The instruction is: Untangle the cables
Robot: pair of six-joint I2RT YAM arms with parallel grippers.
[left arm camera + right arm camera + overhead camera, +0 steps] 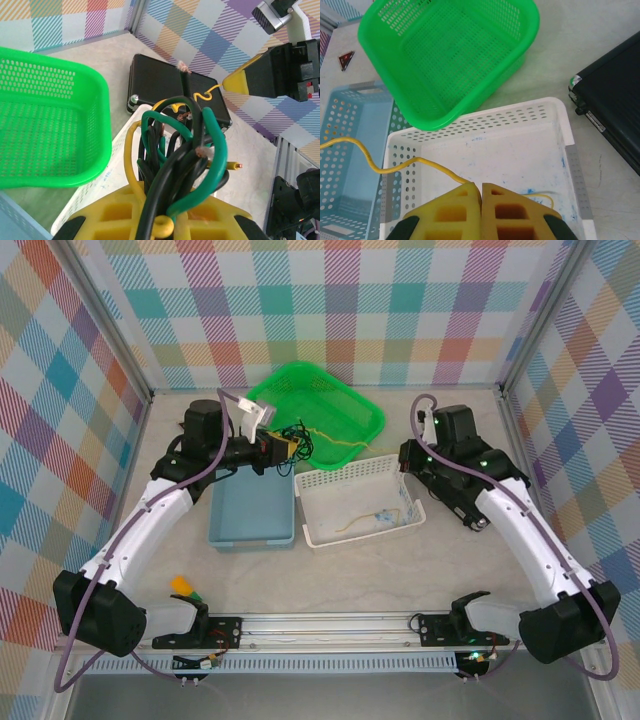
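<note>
Your pale marbled table (pixel 350 580), on it a green mesh basket (pixel 330 400) at the far middle, a blue bin (pixel 250 512) nearer you on the left, a white perforated tray (pixel 350 481) just beside it, a black case (pixel 615 95) right of the tray.

cables (pixel 172 175) hidden at base, basket (pixel 45 125) cropped

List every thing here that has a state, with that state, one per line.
Left claw, shut on the knotted bundle of black, green and yellow cables.
Right claw, shut on one thin yellow cable running to that bundle.
Green perforated plastic basket, empty.
White perforated plastic basket, holding a loose yellow wire.
Blue plastic bin, empty.
Black hard case, shut, lying flat.
</note>
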